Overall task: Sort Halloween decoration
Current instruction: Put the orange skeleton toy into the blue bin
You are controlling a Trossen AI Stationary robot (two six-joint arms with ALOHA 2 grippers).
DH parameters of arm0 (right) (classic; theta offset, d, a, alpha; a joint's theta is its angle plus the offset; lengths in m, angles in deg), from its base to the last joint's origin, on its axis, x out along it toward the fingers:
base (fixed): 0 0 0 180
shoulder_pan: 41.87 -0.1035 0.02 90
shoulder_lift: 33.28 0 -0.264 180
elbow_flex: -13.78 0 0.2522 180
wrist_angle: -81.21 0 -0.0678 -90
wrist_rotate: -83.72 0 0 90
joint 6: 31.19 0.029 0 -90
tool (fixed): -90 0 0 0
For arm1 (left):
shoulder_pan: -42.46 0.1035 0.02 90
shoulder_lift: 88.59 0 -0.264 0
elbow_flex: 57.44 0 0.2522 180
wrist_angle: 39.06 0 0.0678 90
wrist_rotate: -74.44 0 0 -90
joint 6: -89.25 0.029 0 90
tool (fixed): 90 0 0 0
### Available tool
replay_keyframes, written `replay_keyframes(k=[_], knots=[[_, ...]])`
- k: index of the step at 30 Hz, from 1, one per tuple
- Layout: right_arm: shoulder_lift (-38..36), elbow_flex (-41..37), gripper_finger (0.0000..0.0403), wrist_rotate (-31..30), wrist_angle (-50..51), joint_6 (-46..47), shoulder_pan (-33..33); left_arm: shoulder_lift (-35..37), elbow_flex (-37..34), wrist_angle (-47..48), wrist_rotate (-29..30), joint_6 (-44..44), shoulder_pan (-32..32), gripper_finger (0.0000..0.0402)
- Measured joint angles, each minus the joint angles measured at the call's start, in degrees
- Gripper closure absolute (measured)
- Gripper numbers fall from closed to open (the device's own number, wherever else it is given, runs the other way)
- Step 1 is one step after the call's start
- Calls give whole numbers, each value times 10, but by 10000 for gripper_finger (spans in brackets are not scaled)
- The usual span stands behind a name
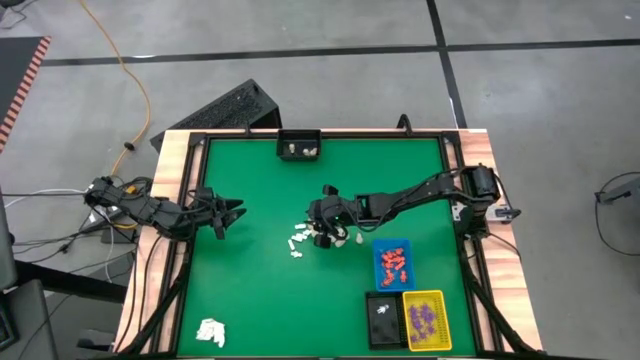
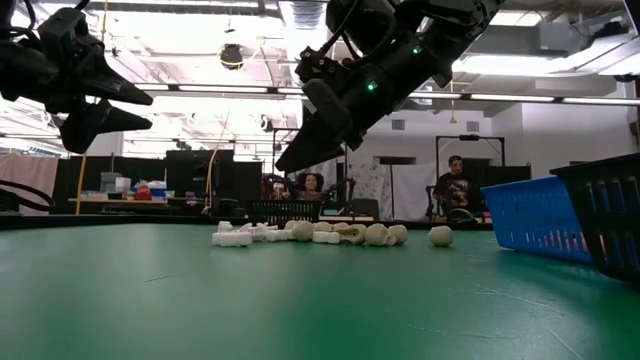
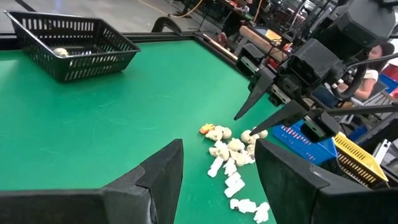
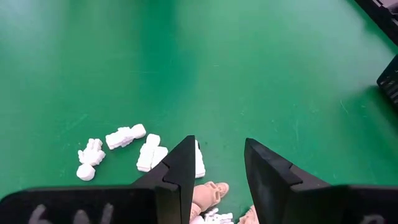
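Observation:
The Halloween decoration pieces, white and cream, lie loose in a small pile (image 1: pixel 320 238) on the green mat at mid-table, also seen in the low view (image 2: pixel 320 234). White figurines (image 4: pixel 124 135) and a cream one (image 4: pixel 208 193) show below my right gripper. My right gripper (image 1: pixel 322 215) hangs open just above the pile (image 2: pixel 300 150), its fingers (image 4: pixel 186 155) slanting down and touching nothing. My left gripper (image 1: pixel 232 212) is open, raised over the left part of the mat (image 2: pixel 110 105), facing the pile (image 3: pixel 230 155). Orange-red pieces lie in the blue tray (image 1: pixel 392 262), purple ones in the yellow tray (image 1: pixel 424 318).
A black tray (image 1: pixel 298 146) with a few pale pieces sits at the far edge. Another black tray (image 1: pixel 381 317) stands beside the yellow one at the near right. A white paper-like wad (image 1: pixel 211 331) lies at the near left corner. People sit in the room beyond the table (image 2: pixel 455 185).

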Motion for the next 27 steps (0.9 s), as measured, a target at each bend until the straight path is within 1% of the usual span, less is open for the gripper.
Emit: replay_keyframes(k=[6,11,27], knots=[[0,0,266,0,0,7,0,0,0,0,4,3,0,213],[0,0,266,-1,0,17,0,0,0,1,5,26,0,213],[0,0,266,-2,-1,31,-4,0,0,18,6,17,0,213]])
